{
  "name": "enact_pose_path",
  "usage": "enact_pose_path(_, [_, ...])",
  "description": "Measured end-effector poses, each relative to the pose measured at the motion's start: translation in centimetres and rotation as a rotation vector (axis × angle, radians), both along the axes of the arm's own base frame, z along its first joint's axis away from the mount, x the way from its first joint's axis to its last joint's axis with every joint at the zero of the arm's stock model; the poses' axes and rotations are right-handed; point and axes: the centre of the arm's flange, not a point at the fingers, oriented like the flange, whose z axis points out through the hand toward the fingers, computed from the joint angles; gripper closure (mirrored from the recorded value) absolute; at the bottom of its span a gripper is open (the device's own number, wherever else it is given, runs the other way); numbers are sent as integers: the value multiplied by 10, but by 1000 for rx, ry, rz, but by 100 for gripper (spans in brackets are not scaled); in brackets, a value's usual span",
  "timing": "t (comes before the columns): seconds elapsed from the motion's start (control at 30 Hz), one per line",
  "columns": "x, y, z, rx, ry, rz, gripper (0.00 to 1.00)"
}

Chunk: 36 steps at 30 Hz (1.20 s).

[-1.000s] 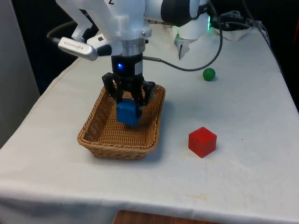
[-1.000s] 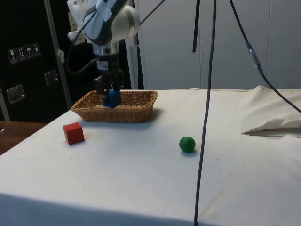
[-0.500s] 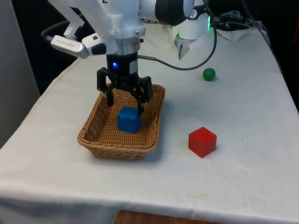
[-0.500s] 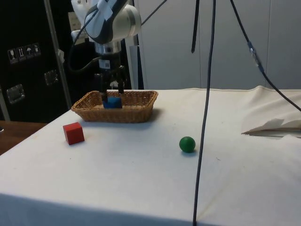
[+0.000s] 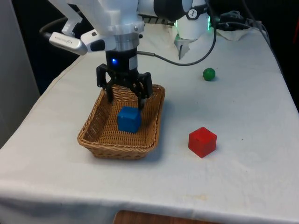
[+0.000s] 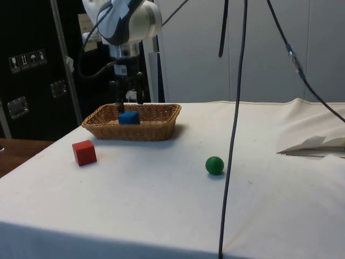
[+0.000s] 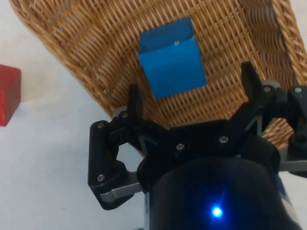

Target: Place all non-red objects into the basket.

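Note:
A blue cube (image 5: 129, 119) (image 6: 128, 117) (image 7: 171, 59) lies inside the wicker basket (image 5: 93, 135) (image 6: 156, 128) (image 7: 86, 43). My gripper (image 5: 125, 99) (image 6: 129, 102) (image 7: 191, 94) hangs open just above the cube, holding nothing. A green ball (image 5: 209, 73) (image 6: 214, 165) rests on the cloth far from the basket, toward the front view's right. A red cube (image 5: 202, 141) (image 6: 84, 152) (image 7: 8, 93) sits on the cloth beside the basket, on the front view's right.
A black cable (image 5: 187, 65) runs from the arm across the cloth behind the basket. A crumpled fold of cloth (image 6: 315, 144) lies at the side view's right. Dark cables (image 6: 233, 108) hang in front of the side camera.
My gripper opened and let go of the blue cube, which dropped onto the basket floor. The gripper has risen a little above it since.

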Motion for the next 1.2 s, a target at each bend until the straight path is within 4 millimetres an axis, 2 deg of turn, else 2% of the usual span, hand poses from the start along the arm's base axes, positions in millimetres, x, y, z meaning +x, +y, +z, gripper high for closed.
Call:
enact_pose_path(0.13, [-3,2,3,5,8,3,0])
enact_pose_path(0.37, [-21,9,14,18,23,5,0])
enact_pose_path(0.93, [-44,24,25,45,41,7,0])
enact_pose_path(1.2, [-58,32,43,52,55,12,0])
